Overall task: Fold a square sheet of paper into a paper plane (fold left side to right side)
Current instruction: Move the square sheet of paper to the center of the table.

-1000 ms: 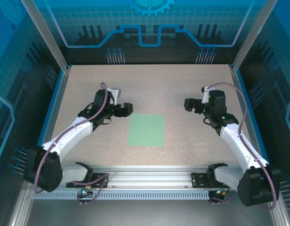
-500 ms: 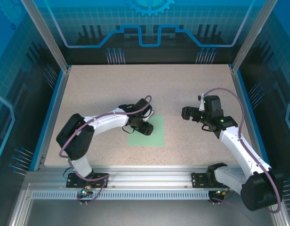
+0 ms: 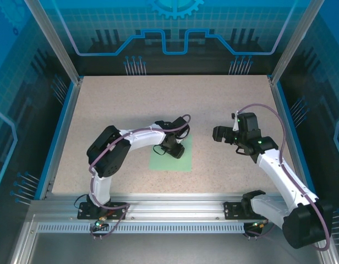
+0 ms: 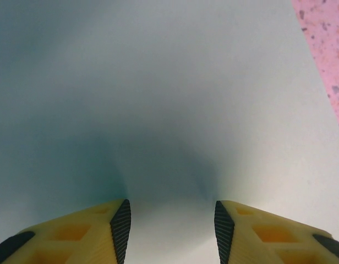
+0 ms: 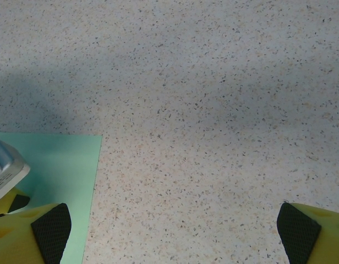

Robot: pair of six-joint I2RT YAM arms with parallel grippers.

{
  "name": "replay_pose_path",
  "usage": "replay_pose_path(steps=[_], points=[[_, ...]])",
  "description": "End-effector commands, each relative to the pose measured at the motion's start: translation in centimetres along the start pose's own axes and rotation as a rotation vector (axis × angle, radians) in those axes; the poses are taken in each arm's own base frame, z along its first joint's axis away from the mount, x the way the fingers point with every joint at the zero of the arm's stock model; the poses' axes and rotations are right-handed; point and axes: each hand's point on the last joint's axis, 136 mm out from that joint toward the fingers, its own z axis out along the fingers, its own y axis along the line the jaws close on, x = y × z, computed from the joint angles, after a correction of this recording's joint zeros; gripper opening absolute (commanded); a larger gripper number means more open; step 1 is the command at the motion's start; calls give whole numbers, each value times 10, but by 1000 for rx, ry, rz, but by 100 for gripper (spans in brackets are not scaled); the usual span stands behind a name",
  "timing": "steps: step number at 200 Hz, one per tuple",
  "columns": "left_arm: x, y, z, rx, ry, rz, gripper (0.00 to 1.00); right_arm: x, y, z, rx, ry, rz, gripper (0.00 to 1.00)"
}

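Observation:
The square sheet of paper (image 3: 158,163) lies flat on the speckled table, a pale mint-green rectangle rather than a paper plane. My left gripper (image 3: 174,149) is down over the middle of the sheet, pointing at it. In the left wrist view its yellow fingers (image 4: 117,228) stand partly apart with the paper (image 4: 158,99) close beneath them and nothing between the pads. My right gripper (image 3: 218,133) hovers wide open to the right of the sheet. The right wrist view has the sheet's right edge (image 5: 59,165) at the lower left.
The speckled tabletop (image 3: 131,104) is bordered by blue rails and metal posts, with an aluminium rail (image 3: 169,204) along the near edge. A grey part of the left gripper (image 5: 5,168) shows over the paper in the right wrist view.
The left arm swung in from the left of the sheet and came down over its middle, its jaws narrowing. The right gripper shifted slightly towards the sheet and stayed wide open.

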Motion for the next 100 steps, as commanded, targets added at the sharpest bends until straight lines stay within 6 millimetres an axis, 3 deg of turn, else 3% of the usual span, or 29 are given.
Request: replay_pose_path(steps=[1, 45, 100], points=[[-3, 4, 8, -30, 20, 24, 47, -1, 3, -7, 4, -3, -4, 100], [-24, 6, 24, -11, 23, 36, 47, -2, 4, -9, 5, -5, -6, 100], [-63, 15, 28, 5, 0, 50, 47, 3, 1, -10, 14, 4, -5, 100]])
